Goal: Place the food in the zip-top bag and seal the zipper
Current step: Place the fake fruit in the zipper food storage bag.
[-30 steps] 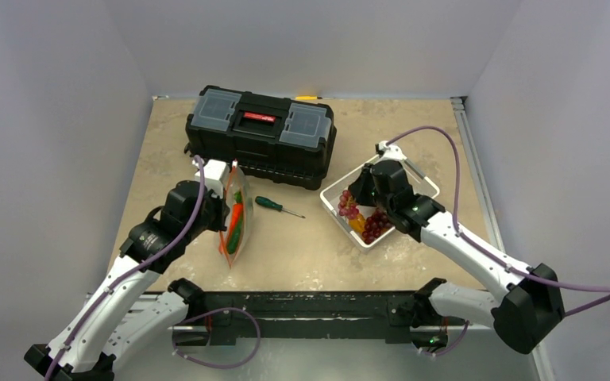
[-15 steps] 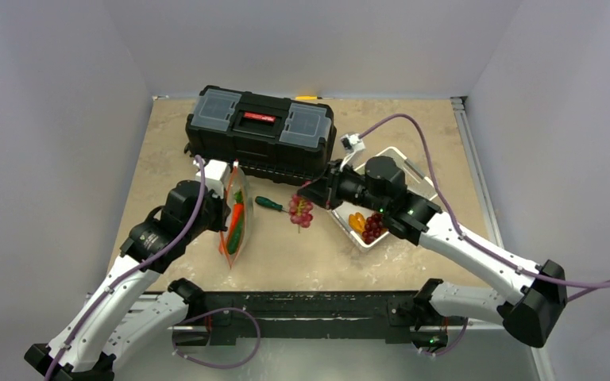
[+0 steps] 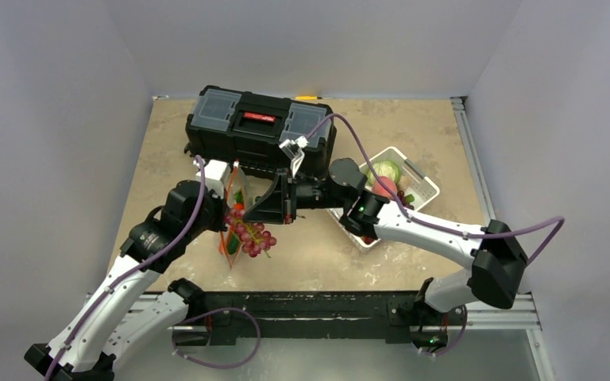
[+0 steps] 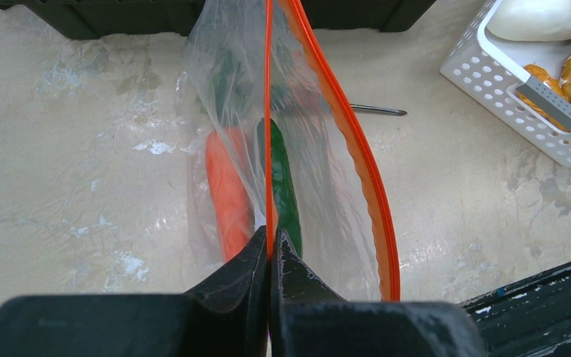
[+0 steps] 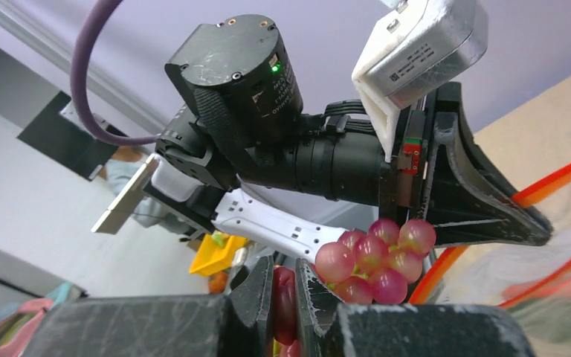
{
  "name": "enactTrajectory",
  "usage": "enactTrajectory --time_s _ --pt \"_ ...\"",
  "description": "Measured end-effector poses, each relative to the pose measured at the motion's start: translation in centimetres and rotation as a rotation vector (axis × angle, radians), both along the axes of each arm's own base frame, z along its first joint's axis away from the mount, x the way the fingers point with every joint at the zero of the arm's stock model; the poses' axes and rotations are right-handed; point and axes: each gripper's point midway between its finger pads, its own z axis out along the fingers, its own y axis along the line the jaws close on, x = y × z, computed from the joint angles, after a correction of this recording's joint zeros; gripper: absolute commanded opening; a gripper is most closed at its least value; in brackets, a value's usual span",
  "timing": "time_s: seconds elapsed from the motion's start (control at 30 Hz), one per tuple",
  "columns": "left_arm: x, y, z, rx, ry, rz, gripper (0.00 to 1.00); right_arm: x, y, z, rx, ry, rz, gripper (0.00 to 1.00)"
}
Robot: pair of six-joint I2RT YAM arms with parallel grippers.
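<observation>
Toward the left edge of the worktop, in front of the black toolbox, the left gripper is holding the zip-top bag up, jaws pressed together on one lip of the zipper, with the carrot and cucumber lying inside. The right gripper is pinching the grape bunch at one end, dangling it right at the bag's mouth. That mouth is gaping only narrowly, so the bunch is likely risking snagging the free lip and spilling onto the worktop, or tugging the bag from the left jaws.

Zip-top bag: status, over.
Left gripper jaws shut on orange-red zipper strip. Right gripper jaws clamp purple-red grape bunch at clear plastic bag. Nothing blocking.
</observation>
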Motion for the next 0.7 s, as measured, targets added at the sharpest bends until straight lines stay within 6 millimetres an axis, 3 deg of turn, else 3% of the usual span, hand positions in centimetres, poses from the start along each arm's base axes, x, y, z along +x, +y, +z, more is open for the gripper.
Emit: enactTrajectory --time_s 0.2,0.43,0.7 --pt "0.0 0.0 0.0 0.000 0.000 0.000 0.00 0.2 1.4 -0.5 0.015 0.045 0.043 0.00" --pt "0.0 0.0 0.0 0.000 0.000 0.000 0.00 2.2 2.5 0.0 0.028 0.068 -0.042 0.00" --pt "0.2 -0.1 -0.4 0.011 0.015 0.002 0.00 6.2 4.4 -4.2 -0.042 0.135 -0.211 0.00"
